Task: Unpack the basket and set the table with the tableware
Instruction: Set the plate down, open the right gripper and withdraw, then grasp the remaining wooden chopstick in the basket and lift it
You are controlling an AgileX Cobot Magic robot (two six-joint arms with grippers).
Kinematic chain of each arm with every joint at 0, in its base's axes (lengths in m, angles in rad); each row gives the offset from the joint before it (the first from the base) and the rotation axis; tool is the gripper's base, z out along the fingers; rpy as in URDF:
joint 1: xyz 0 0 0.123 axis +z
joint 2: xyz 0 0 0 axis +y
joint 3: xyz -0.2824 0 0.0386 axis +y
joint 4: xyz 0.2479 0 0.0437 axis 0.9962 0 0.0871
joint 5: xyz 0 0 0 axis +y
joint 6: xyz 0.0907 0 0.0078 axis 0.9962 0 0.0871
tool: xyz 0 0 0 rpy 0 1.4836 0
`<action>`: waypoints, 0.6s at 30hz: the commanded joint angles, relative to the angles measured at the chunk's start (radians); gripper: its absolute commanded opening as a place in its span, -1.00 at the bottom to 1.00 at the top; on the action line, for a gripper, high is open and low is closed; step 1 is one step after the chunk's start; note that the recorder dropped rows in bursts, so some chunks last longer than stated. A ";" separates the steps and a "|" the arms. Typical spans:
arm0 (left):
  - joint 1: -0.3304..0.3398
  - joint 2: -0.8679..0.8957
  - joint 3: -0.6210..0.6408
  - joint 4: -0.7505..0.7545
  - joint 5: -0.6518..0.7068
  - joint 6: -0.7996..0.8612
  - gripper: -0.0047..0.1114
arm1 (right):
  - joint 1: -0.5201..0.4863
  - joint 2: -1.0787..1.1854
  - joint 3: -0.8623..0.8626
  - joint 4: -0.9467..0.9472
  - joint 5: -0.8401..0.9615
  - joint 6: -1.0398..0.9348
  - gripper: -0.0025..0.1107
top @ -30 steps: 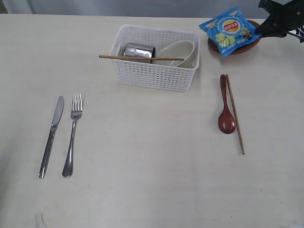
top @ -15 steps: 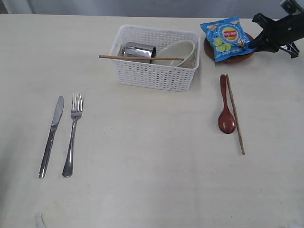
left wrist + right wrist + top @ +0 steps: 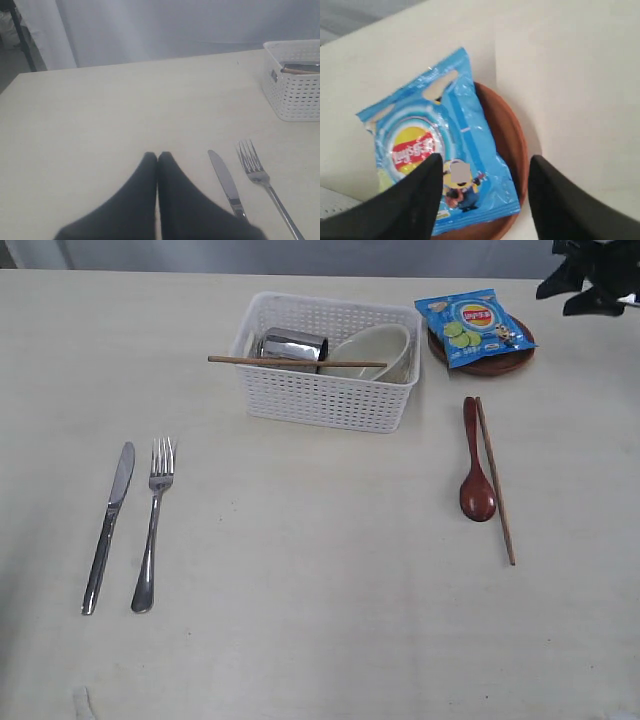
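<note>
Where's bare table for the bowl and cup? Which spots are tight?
Widest free patch: the table between the fork and the spoon, in front of the basket. Also bare in the exterior view: left of the basket, beyond the knife. Crowded: right of the basket, where the snack bag on the plate sits close to spoon and chopstick.

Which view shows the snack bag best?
The right wrist view: the bag fills much of the frame, label readable, lying on the plate. The exterior view shows it small on that plate; the left wrist view misses it.
</note>
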 commanded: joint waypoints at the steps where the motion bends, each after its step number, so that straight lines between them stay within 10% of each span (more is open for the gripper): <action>1: -0.005 -0.002 0.002 -0.003 -0.001 -0.002 -0.92 | 0.004 -0.103 -0.008 0.032 0.029 -0.105 -0.07; 10: -0.005 -0.002 0.002 -0.001 -0.001 -0.002 -0.92 | 0.193 -0.194 -0.008 0.284 0.251 -0.650 -0.16; 18: -0.005 -0.002 0.002 -0.001 -0.001 -0.002 -0.92 | 0.414 -0.191 -0.008 -0.045 0.165 -0.388 -0.39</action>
